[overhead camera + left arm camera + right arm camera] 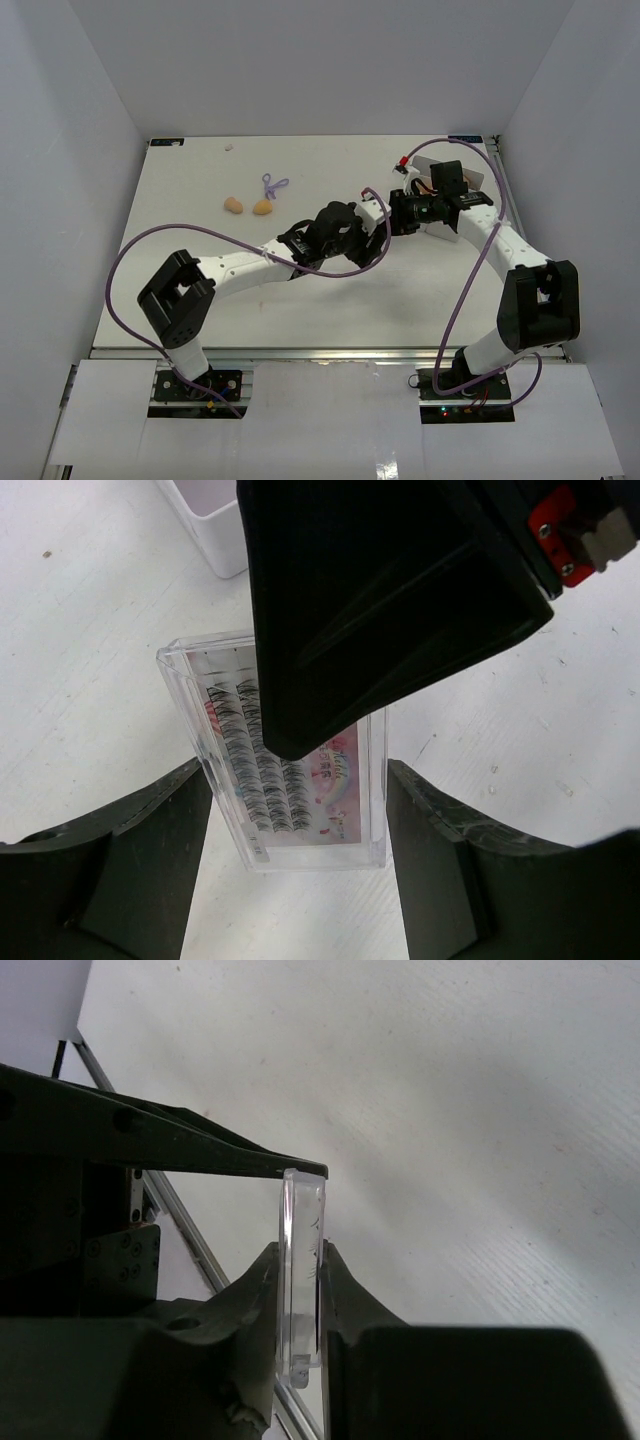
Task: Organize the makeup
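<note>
Lash case (303, 1210) edge-on in right end effector (300, 1260), long axis outward.

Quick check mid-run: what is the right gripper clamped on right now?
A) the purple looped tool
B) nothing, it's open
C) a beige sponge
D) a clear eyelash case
D: the right wrist view shows the right gripper pinching the thin clear eyelash case edge-on between its fingers; the lash rows inside it show in the left wrist view.
</note>
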Controlling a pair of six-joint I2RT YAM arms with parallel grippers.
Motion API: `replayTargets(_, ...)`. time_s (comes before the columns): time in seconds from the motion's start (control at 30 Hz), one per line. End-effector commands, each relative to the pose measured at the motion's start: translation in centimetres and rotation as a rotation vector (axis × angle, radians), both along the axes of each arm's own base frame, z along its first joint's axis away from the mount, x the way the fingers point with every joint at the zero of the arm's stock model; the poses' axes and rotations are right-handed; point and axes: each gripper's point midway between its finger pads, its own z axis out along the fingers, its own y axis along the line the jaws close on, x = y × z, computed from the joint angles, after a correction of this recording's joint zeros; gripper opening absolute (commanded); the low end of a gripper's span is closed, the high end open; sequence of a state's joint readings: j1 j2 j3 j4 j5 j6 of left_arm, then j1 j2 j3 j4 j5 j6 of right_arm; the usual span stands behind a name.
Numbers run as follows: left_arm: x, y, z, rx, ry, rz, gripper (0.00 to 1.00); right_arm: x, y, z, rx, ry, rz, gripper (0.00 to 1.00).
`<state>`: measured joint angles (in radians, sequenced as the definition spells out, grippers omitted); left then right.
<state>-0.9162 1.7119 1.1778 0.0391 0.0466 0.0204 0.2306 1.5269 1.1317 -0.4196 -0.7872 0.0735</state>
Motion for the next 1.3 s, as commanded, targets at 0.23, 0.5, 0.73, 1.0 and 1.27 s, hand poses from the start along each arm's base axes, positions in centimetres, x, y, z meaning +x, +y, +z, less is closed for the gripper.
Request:
replayTargets(0.23,-1.0,1.1,6.8,-0.075,-0.039,-0.002,0.90,1.3,-3.6,3.3,-0.002,-0.296,0.114,0.08)
replayTargets(0.5,-1.5,6.5,10.6,-0.116,0.036,0.022,0.98,3.0,-10.6,4.9,-0.055,-0.559,0.085,0.08)
replayTargets(0.73,-1.1,15.1,8.4,-0.116,0.058,0.173,0.98,5.1,-15.8,7.9,-0.280,-0.874,0.017,0.11)
replayTargets(1.0,-2.8,18.2,7.4,-0.131,0.012,0.237,0.98,7.9,-20.0,11.1,-0.482,-1.111,-0.111,0.08)
replayTargets(1.27,-2.9,18.7,7.7,-0.134,-0.009,0.249,0.98,9.8,-21.9,9.7,-0.560,-1.151,-0.126,0.09)
